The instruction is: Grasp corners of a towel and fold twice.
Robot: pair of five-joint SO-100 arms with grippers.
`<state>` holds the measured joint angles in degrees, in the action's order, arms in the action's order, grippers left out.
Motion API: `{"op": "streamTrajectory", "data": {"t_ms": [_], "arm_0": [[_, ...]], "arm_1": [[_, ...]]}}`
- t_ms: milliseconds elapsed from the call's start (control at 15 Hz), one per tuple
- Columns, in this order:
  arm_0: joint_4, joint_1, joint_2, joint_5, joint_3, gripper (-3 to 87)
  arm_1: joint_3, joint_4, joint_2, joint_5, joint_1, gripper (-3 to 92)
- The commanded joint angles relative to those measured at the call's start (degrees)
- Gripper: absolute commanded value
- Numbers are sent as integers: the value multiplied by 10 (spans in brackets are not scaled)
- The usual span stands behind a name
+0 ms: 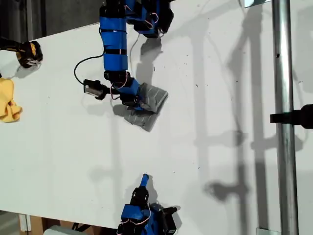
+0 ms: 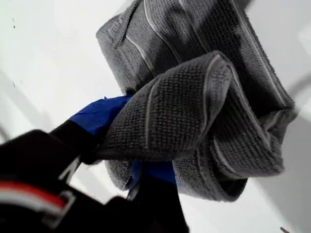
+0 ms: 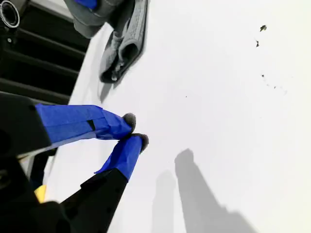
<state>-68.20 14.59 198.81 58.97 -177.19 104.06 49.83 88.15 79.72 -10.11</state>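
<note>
Grey striped towel (image 1: 146, 105), folded, bunched.

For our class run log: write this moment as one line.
towel: folded, bunched | my first gripper: shut on towel | my second gripper: shut, empty, away from towel

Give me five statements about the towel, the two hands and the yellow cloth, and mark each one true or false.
1. The towel lies spread flat and unfolded. False: it is bunched into a small folded bundle.
2. My first hand grips a fold of the towel. True.
3. My second hand holds a towel corner. False: it is shut on nothing, above bare table.
4. The yellow cloth sits at the exterior view's left edge. True.
5. The two hands touch each other. False: they are well apart.
</note>
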Motion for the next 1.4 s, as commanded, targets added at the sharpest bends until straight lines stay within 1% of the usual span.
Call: {"op": "streamTrajectory", "data": {"t_ms": [0,67,133,200,267,333,400,467,600,733,1000,1067,1133,1200,1333], "arm_0": [[-3,-4,4,-3,-4,18],[-3,-4,4,-3,-4,18],[-3,-4,4,-3,-4,18],[-3,-4,4,-3,-4,18],[-3,-5,4,-2,-4,18],[-3,-8,4,0,-4,18],[-3,-9,4,1,-4,18],[-3,-9,4,2,-4,18],[-3,-8,4,1,-4,18],[-3,-8,4,2,-4,18],[-1,-10,4,5,-4,21],[3,-10,4,5,-4,26],[5,-15,4,15,-4,7],[8,-18,4,33,-7,-20],[14,-47,4,46,-9,-20]], "arm_1": [[-43,-58,-46,-18,-17,-2],[-62,-78,-87,-25,-24,6],[-85,-96,-134,-26,-32,40],[-125,-84,-187,-26,-41,186],[-163,-61,-211,-33,-44,306],[-185,-44,-204,-58,-42,342],[-221,6,-191,-68,-41,377],[-258,57,-178,-77,-40,377],[-287,113,-135,-80,-36,285],[-283,130,-81,-80,-35,232],[-268,142,35,-108,-53,231],[-249,137,69,-125,-57,145],[-227,145,107,-134,-62,51],[-185,147,160,-134,-63,39],[-66,153,280,-111,-62,-1]]}}
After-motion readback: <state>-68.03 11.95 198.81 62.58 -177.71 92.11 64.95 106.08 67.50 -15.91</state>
